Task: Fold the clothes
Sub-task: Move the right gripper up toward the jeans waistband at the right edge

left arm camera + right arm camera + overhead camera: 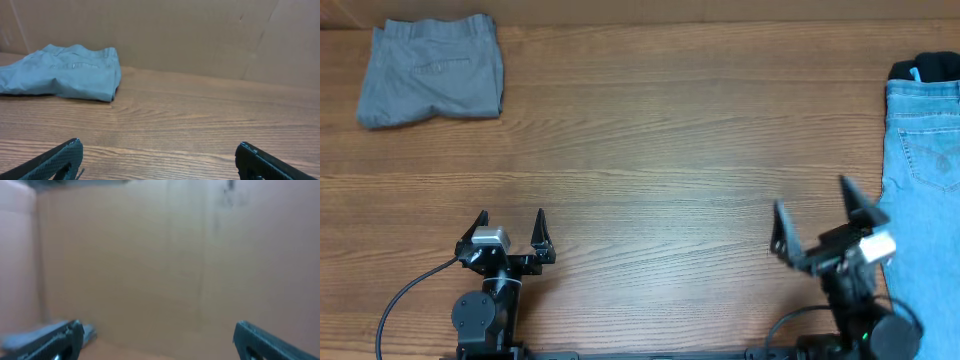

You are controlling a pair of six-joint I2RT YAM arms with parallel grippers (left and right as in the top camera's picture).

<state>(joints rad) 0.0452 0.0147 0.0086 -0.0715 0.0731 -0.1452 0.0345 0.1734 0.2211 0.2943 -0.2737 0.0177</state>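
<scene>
The light blue denim jeans (923, 190) lie along the table's right edge in the overhead view, a stitched back pocket showing, partly cut off by the frame. My right gripper (810, 210) is open and empty, raised just left of the jeans. Its wrist view (156, 330) is blurred and faces the cardboard wall. My left gripper (511, 222) is open and empty at the front left, far from the jeans. In the left wrist view its fingertips (159, 149) frame bare wood.
Folded grey trousers (432, 70) lie at the back left, also in the left wrist view (65, 71). A black garment with bright blue trim (926, 68) sits at the back right above the jeans. A cardboard wall (200, 35) stands behind the table.
</scene>
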